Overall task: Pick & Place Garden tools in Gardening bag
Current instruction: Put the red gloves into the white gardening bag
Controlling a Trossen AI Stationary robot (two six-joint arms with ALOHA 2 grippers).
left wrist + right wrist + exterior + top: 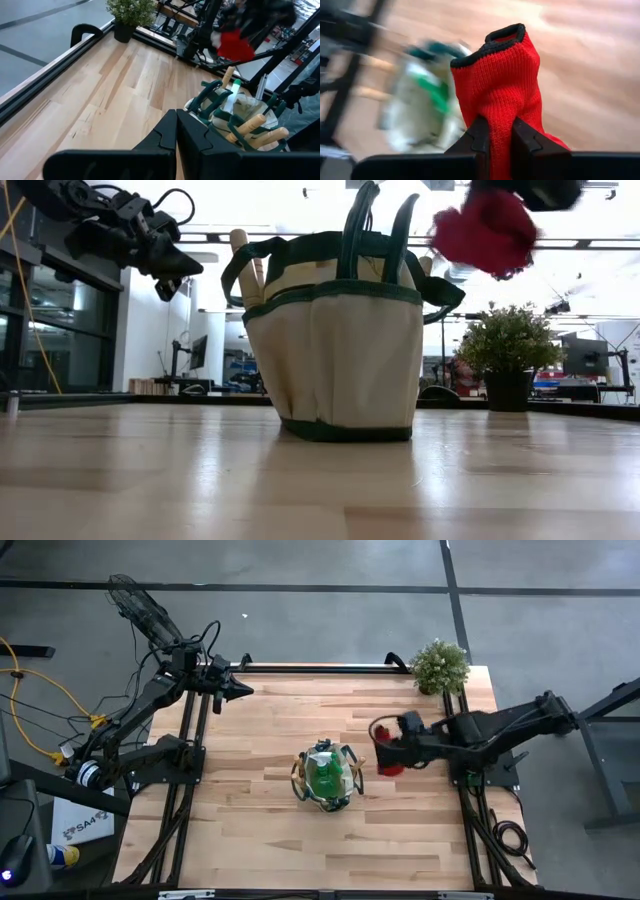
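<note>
Right gripper jaws clamped on a red knitted glove with black cuff, lifted clear of the light wooden tabletop

Glove: pinched between the right jaws, cuff end pointing away from them, hanging in the air just beside the bag and not touching it. Round beige fabric gardening bag with dark green trim and loop handles: upright on the tabletop, beyond the right jaws and near them; inside it a green spray bottle and wooden tool handles standing up past the rim. Left gripper: jaws pressed together on nothing, raised over the far left edge of the tabletop, well apart from the bag. Bushy green potted plant: far corner, behind the right jaws
</note>
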